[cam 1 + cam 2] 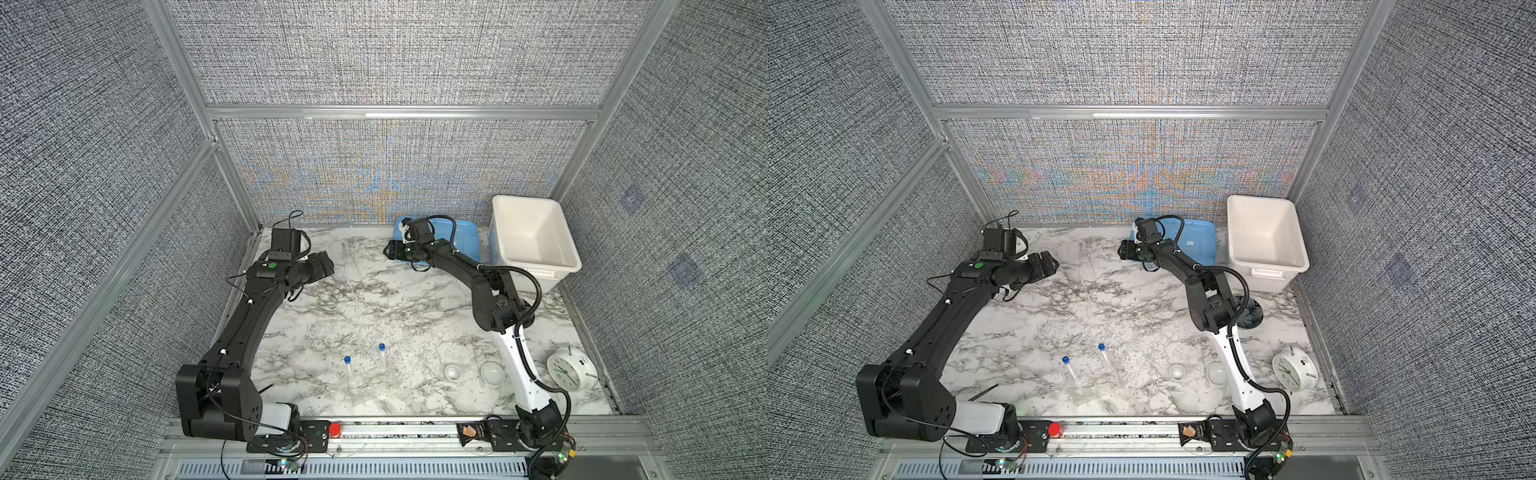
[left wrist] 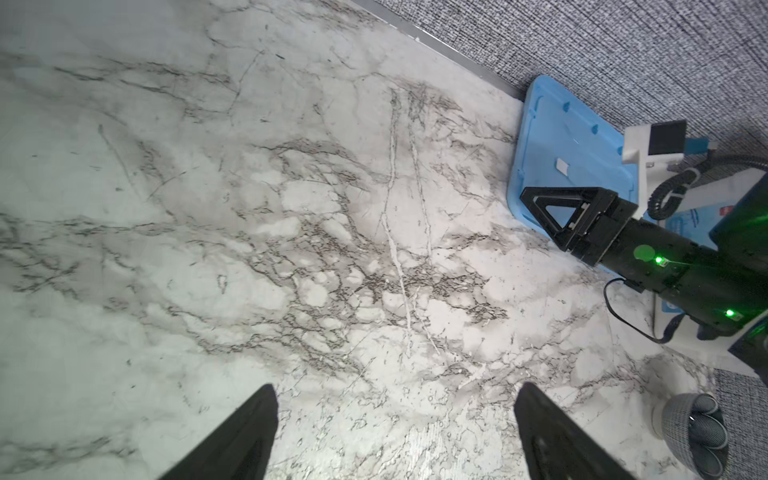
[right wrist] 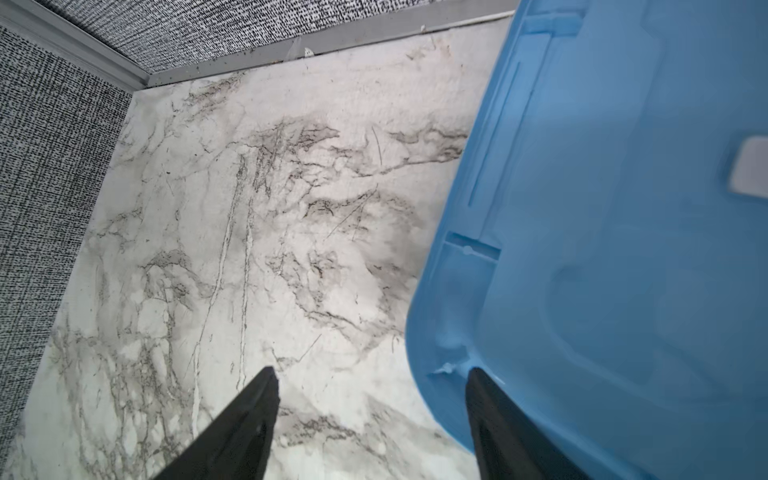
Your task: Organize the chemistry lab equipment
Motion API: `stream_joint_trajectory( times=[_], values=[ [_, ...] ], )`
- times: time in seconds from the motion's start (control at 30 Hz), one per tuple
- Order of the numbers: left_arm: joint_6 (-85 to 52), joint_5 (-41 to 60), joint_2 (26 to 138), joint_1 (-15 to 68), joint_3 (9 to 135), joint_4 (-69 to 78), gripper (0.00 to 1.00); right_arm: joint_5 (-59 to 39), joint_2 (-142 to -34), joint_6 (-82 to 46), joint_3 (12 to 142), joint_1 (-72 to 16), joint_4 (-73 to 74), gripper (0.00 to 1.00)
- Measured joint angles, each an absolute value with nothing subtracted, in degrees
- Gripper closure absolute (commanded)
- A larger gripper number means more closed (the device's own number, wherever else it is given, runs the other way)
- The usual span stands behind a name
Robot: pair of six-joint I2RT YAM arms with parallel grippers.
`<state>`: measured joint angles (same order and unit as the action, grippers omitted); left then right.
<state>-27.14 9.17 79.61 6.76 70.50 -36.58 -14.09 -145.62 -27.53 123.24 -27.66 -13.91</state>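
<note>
Two slim clear tubes with blue caps lie side by side on the marble table near its front, one point(image 1: 350, 369) left of the other point(image 1: 386, 363), and both top views show them. To their right sit two small white bowls point(image 1: 453, 371) point(image 1: 493, 372). My left gripper point(image 2: 397, 388) hovers open over bare marble at the back left point(image 1: 328, 266). My right gripper point(image 3: 372, 372) is open at the back middle point(image 1: 388, 249), one fingertip over the corner of the blue lid point(image 3: 602, 249), nothing between its fingers. Both grippers are far from the tubes and bowls.
The blue lid point(image 1: 463, 239) lies flat against the back wall, with an open white bin point(image 1: 536, 237) at the back right. A round white alarm clock point(image 1: 565, 372) lies at the front right. A dark grey cup point(image 2: 694, 432) sits behind the right arm.
</note>
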Motion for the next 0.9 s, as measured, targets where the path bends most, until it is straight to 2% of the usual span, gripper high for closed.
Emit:
stream_joint_trajectory(
  times=[0.17, 0.4, 0.63, 0.9],
  values=[
    [-26.11, 9.56, 79.55, 4.71, 72.49, -40.53, 0.09, -14.83, -151.13, -31.55, 129.91, -28.51, -13.93, 0.29],
    [-25.78, 10.52, 80.62, 3.97, 73.32, -43.38, 0.09, -13.98, -150.8, -33.28, 127.15, -29.67, -10.22, 0.31],
    [-27.11, 10.39, 79.5, 2.55, 71.07, -43.16, 0.1, -22.72, -147.04, -36.36, 119.48, -32.1, -5.15, 0.32],
    [-29.71, 12.32, 79.85, 0.56, 68.03, -39.57, 0.1, -35.31, -149.25, -38.68, 125.03, -37.3, -4.73, 0.33]
  ],
)
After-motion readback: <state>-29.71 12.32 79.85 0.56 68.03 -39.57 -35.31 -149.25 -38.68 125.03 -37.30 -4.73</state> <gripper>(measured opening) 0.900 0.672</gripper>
